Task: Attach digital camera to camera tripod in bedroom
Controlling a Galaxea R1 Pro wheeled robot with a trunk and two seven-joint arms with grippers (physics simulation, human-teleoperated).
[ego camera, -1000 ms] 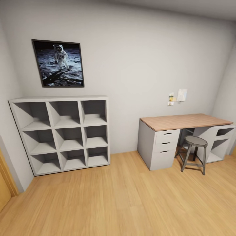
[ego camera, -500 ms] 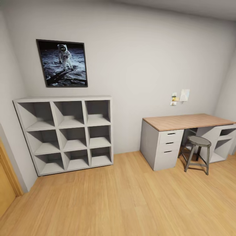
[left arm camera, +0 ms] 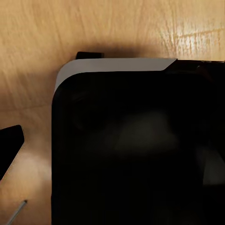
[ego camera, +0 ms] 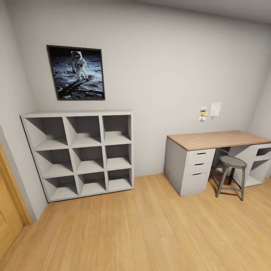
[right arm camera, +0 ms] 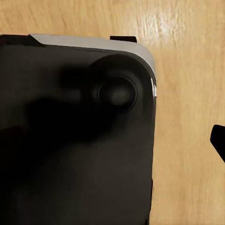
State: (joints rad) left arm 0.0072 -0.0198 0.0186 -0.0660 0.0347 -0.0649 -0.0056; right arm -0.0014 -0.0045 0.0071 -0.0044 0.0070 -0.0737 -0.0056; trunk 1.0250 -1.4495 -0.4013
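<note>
Whole head view has shifted since the earlier frames: cubby shelf, poster and bench all sit further right in frame, so the camera is panning left, not the furniture moving. More of the wooden door frame (ego camera: 13,188) shows at the left edge.

Task's things: neither the digital camera nor the camera tripod can be located from these frames, so their direction from either claw, the tripod's axis and the nearer arm cannot be judged yet. Judgement: robot is in transit or searching inside the bedroom; attachment not begun.

Room as seen: white nine-cubby shelf (ego camera: 81,152) against the back wall, all cubbies bare. Framed astronaut poster (ego camera: 76,72) on the wall above it. To the right, a bench (ego camera: 214,139) with wood top and a three-drawer unit (ego camera: 199,165); round metal stool (ego camera: 231,177) just beside the drawers. Small notes (ego camera: 210,111) pinned to the wall above the bench. Light wood floor (ego camera: 150,226).

Wrist views: both look down on the robot's dark base (left arm camera: 136,150) over the floor, rounded corner with pale edge. Claw state: cannot tell for either arm; nothing seen held.
</note>
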